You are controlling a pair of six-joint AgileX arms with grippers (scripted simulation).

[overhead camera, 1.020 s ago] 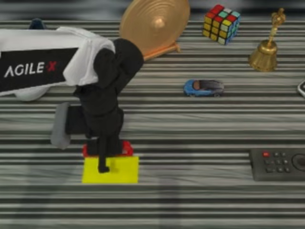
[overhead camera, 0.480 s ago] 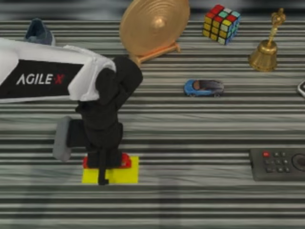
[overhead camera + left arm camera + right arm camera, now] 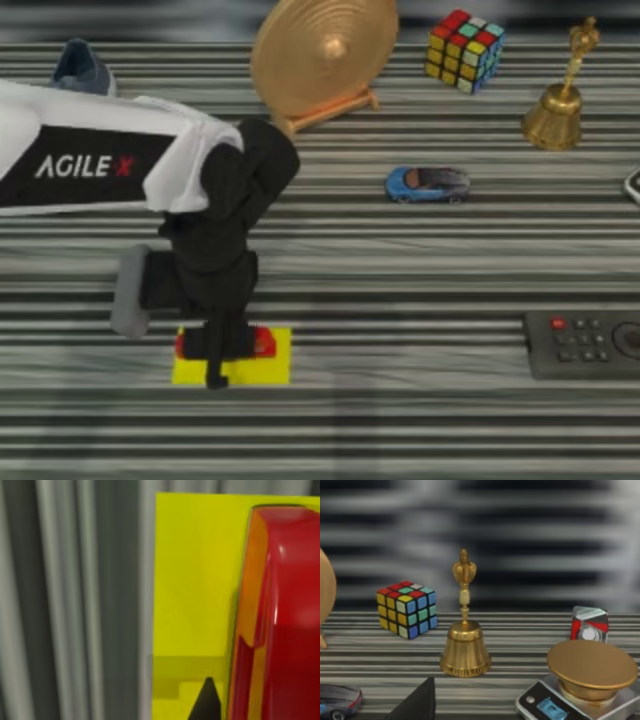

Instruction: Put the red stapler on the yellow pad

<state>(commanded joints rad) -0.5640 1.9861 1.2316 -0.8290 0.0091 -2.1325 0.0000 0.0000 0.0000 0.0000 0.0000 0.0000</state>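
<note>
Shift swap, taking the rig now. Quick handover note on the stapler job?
Left gripper: down over the yellow pad, straddling the red stapler; whether the fingers are gripping or released can't be read.
Right arm: out of the top view, parked; its wrist camera faces the gold bell and puzzle cube.
Done: stapler sits on the pad, toward its far edge.
Left: confirm release, lift the left arm clear.

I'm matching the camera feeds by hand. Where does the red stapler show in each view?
Top view: red stapler on the yellow pad, partly under the left gripper.
Left wrist view: stapler close up on the yellow pad.
Right wrist view: not in it.
Shared landmark: the yellow pad.
</note>
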